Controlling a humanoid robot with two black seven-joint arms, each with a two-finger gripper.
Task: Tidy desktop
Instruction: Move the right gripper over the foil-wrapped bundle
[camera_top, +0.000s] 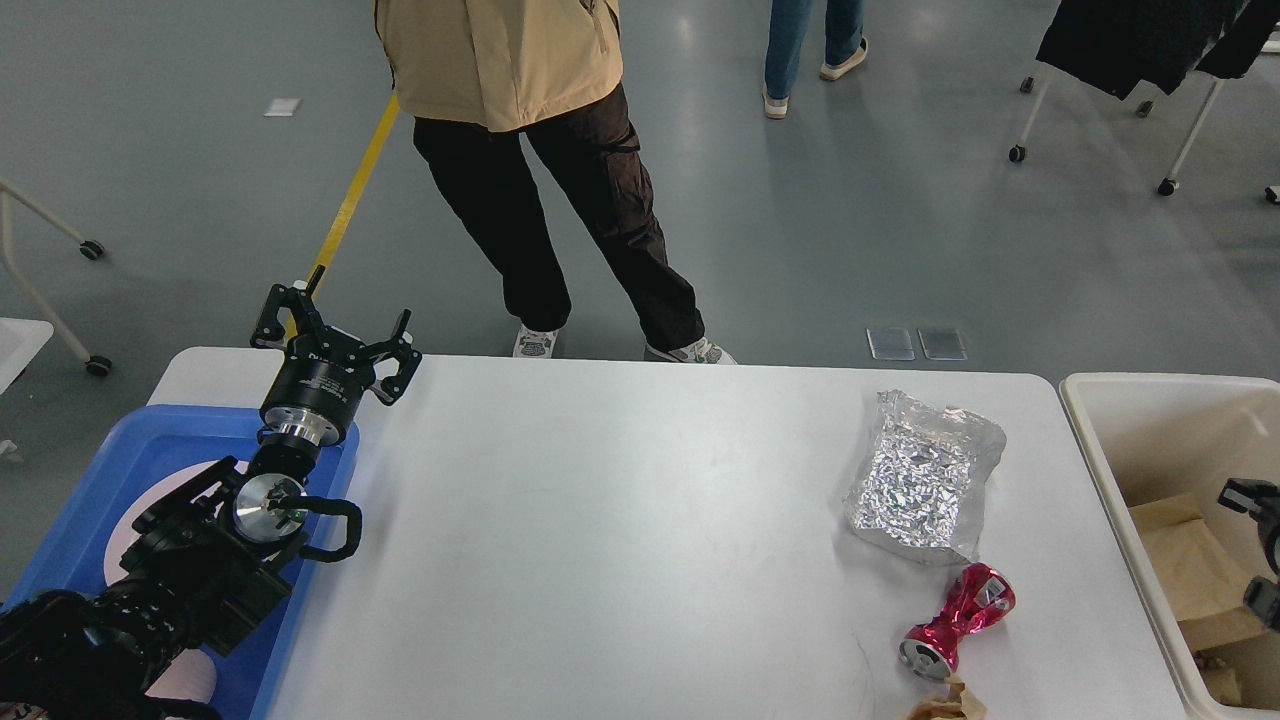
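The white desktop (620, 540) fills the middle of the head view. On its right part lie a crumpled silver foil bag (925, 478), a crushed red can (955, 620) and a scrap of brown paper (945, 705) at the front edge. My left gripper (335, 345) stands open and empty above the table's far left corner, beside the blue tray (130, 450). Only the fingers of my right gripper (1255, 545) show at the right edge, spread open over the cream bin (1100, 450), holding nothing.
Brown paper (1190, 570) lies inside the cream bin. A person (560, 200) stands close against the table's far edge, and another stands further back. Wheeled racks stand on the floor at the far right and far left.
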